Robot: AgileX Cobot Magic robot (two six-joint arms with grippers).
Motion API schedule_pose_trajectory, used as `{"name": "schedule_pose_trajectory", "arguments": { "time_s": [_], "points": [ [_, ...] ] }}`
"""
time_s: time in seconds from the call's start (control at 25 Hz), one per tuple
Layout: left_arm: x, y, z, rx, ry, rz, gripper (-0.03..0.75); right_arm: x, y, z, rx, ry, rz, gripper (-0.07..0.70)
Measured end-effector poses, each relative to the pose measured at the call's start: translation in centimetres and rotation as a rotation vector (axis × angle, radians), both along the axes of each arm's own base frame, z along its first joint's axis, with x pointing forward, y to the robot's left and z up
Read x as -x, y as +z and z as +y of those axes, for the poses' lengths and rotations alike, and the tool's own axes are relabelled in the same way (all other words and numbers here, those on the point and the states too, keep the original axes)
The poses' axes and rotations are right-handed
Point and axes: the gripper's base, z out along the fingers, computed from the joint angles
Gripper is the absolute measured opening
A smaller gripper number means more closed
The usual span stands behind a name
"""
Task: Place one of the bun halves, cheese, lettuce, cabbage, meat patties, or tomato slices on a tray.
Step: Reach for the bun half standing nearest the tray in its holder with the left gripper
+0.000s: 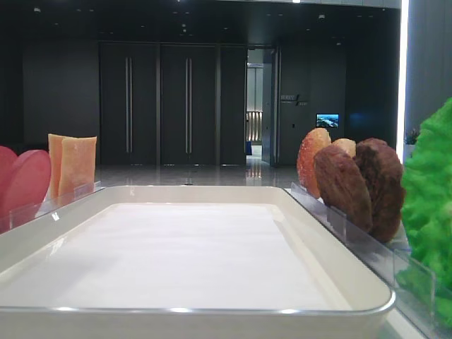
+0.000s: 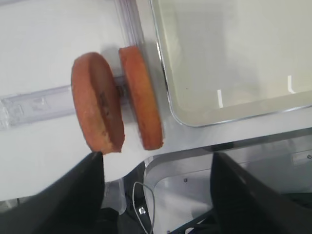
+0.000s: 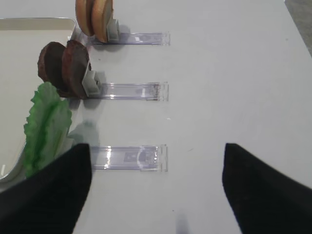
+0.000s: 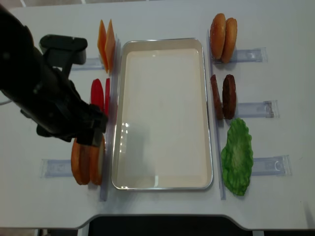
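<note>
The bun halves (image 2: 117, 111), upright on their rack at the tray's (image 4: 162, 184) lower-left corner, lie just ahead of the wide-open, empty left gripper (image 2: 156, 185), which should straddle one disc squarely before closing.

Patties (image 3: 66, 68), lettuce (image 3: 45, 127) — upright, tableside

Bright, even overhead light; glare streaks the tray (image 4: 162, 179) rim at lower centre. The left wrist view looks soft, perhaps slightly defocused. The exterior high view's background is dim.
</note>
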Motion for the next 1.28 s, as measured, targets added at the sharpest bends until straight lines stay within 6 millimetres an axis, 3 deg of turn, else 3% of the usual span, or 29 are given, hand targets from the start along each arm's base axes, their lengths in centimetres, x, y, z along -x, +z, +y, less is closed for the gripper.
{"name": "schedule_pose_trajectory", "arguments": {
  "time_s": [0.16, 0.44, 1.28],
  "points": [
    [0.3, -1.3, 0.5, -0.044, 0.021, 0.025, 0.517, 0.0, 0.0, 0.0, 0.0, 0.0, 0.0, 0.529],
    [0.1, -1.3, 0.8, -0.072, 0.084, -0.003, 0.517, 0.0, 0.0, 0.0, 0.0, 0.0, 0.0, 0.529],
    [-2.1, -4.7, -0.9, -0.102, 0.118, 0.071, 0.517, 0.0, 0.0, 0.0, 0.0, 0.0, 0.0, 0.529]
  ]
}}
